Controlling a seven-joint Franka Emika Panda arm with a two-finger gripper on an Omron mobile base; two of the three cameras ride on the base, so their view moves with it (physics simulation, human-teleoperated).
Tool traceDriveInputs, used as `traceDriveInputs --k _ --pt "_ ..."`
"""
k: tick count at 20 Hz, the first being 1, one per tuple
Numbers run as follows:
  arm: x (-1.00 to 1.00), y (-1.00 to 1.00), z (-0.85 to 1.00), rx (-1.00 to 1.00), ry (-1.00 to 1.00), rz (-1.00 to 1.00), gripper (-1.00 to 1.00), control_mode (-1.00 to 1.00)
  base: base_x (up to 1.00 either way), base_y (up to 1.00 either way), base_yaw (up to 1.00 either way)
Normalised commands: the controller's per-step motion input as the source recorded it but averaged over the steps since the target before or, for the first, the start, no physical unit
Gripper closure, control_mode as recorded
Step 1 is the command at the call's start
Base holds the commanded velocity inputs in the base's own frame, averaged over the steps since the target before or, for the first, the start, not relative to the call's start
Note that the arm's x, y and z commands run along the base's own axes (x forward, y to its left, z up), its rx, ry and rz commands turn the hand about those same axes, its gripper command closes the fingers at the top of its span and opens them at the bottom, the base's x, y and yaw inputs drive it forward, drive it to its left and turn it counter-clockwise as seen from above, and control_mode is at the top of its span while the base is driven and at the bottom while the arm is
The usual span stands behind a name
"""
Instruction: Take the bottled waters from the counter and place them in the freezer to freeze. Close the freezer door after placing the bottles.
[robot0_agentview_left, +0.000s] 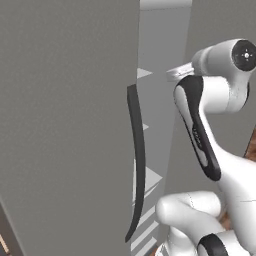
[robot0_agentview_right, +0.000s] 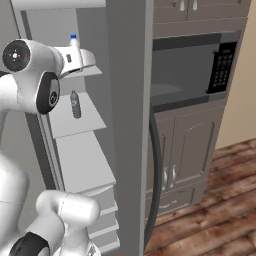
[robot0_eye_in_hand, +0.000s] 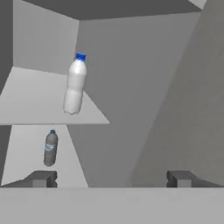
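Observation:
Two bottled waters stand inside the open freezer (robot0_agentview_right: 80, 165). The whitish one (robot0_eye_in_hand: 75, 85) is upright on an upper shelf; in the right base view only its blue cap (robot0_agentview_right: 73, 37) and the top of its body show, above my hand. The darker grey one (robot0_eye_in_hand: 50, 148) (robot0_agentview_right: 75, 105) stands on the shelf below. My gripper (robot0_eye_in_hand: 111, 179) is open with nothing between its fingertips, held back from both bottles at about the upper shelf's height. The freezer door (robot0_agentview_right: 127, 100) stands open to the right of the shelves, edge-on, with its dark bar handle (robot0_agentview_right: 155, 175). The counter is out of view.
A second grey door panel (robot0_agentview_left: 70, 125) with a long dark handle (robot0_agentview_left: 137, 165) rises close on my left. A built-in black-glass oven (robot0_agentview_right: 190, 70) and cabinet doors (robot0_agentview_right: 185, 150) stand right of the freezer, above a wooden floor (robot0_agentview_right: 220, 210).

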Motion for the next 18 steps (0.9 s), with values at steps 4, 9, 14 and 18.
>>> traceDriveInputs --k 4,9,14,18 --pt "-0.64 -0.28 0.00 -0.06 0.26 -0.30 -1.00 -1.00 0.00 0.00 0.00" --pt "-0.41 -0.11 0.00 0.01 0.43 -0.34 -1.00 -1.00 0.00 0.00 0.00" --pt "-0.44 0.00 -0.02 0.12 0.36 -0.26 -1.00 -1.00 0.00 0.00 0.00" --pt "-0.34 0.00 -0.34 0.27 0.17 -0.08 -1.00 -1.00 0.00 0.00 0.00"
